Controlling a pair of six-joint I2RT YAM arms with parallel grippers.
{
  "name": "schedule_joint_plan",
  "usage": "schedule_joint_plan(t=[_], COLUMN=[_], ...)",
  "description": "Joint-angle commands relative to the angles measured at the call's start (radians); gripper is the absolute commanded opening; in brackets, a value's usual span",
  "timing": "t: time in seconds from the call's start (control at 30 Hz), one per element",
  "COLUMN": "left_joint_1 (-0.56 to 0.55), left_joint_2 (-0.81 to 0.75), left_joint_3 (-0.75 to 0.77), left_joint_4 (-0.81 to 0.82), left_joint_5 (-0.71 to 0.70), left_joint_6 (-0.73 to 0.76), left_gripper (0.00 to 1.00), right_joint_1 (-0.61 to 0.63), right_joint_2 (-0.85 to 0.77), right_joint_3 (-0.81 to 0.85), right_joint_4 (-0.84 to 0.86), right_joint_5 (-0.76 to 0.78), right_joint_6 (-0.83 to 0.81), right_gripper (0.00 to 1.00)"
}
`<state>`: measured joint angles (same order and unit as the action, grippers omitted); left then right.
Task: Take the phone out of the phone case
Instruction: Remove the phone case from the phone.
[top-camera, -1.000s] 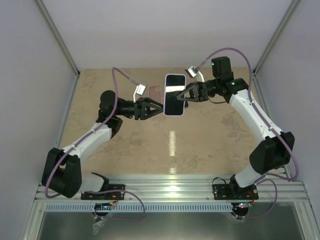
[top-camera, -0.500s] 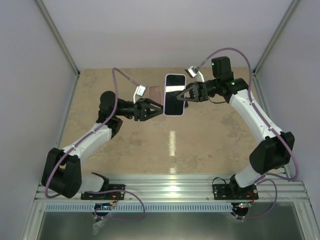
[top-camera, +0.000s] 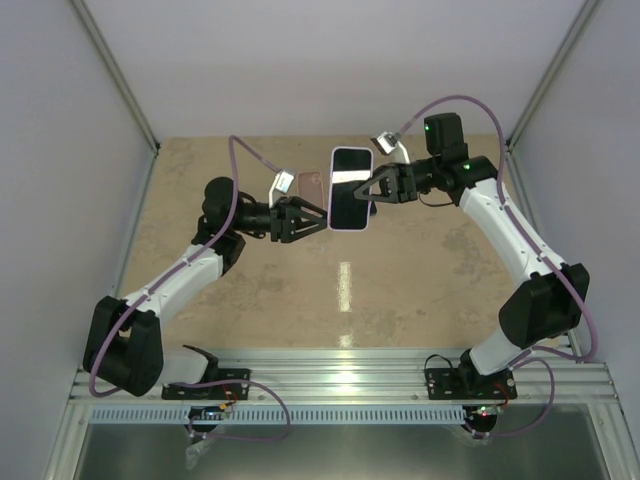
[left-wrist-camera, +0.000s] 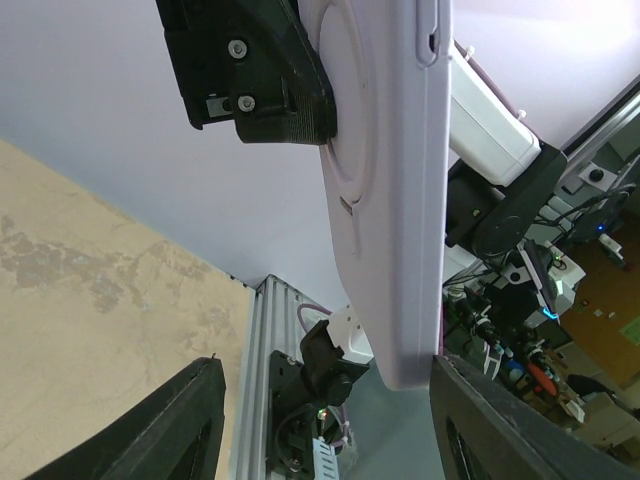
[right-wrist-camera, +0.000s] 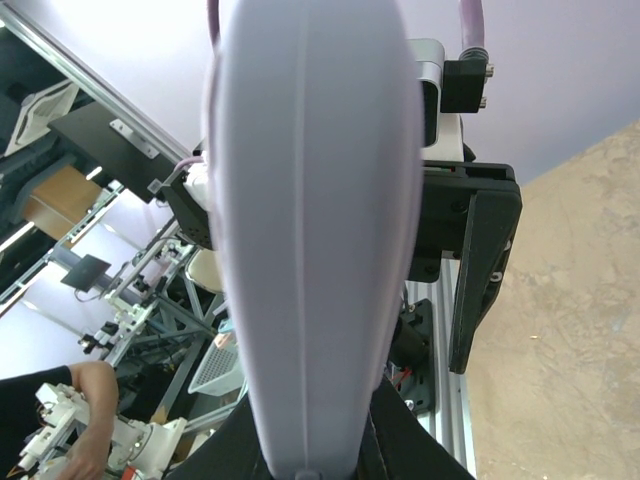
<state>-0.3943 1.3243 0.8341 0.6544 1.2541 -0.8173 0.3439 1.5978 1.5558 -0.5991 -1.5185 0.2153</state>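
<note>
The phone (top-camera: 351, 188), screen up, sits in a lilac case and is held in the air over the far middle of the table. My right gripper (top-camera: 373, 189) is shut on the case's right edge. In the right wrist view the case (right-wrist-camera: 310, 220) is edge-on between my fingers (right-wrist-camera: 405, 440). My left gripper (top-camera: 318, 219) is open just left of the case's near left corner. In the left wrist view the case's back (left-wrist-camera: 385, 200) fills the top, and its lower end hangs between my open fingers (left-wrist-camera: 170, 425), close to the right one; I cannot tell whether it touches.
A flat pinkish object (top-camera: 312, 184) shows just left of the phone, near the left wrist camera. The beige table (top-camera: 400, 280) has grey walls on three sides and an aluminium rail (top-camera: 340, 370) at the near edge.
My left arm has shifted slightly at the elbow and its gripper stays open by the case. The phone and right gripper have not visibly moved.
</note>
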Motion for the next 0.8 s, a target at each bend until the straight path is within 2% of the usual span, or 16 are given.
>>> schedule_joint_plan(t=[0.0,0.17,0.33,0.6,0.77], left_joint_1=[-0.002,-0.004,-0.005,-0.005,-0.005], left_joint_2=[-0.011,-0.013,-0.013,-0.002,0.001], left_joint_3=[0.012,0.013,0.014,0.085,0.102], left_joint_4=[0.018,0.037,0.018,-0.239,-0.286], left_joint_5=[0.003,0.001,-0.005,-0.065,-0.079], left_joint_6=[0.006,-0.011,0.002,0.179,0.213], left_gripper=[0.59,0.64,0.64,0.59,0.61], right_joint_1=[0.003,0.003,0.003,0.006,0.006], right_joint_2=[-0.001,0.001,0.003,0.002,0.009], right_joint_3=[0.016,0.011,0.016,0.017,0.014], right_joint_4=[0.015,0.017,0.019,0.026,0.035], right_joint_5=[-0.072,-0.059,-0.062,-0.057,-0.047], right_joint_6=[-0.002,0.001,0.005,0.016,0.028], right_gripper=[0.01,0.01,0.01,0.01,0.00])
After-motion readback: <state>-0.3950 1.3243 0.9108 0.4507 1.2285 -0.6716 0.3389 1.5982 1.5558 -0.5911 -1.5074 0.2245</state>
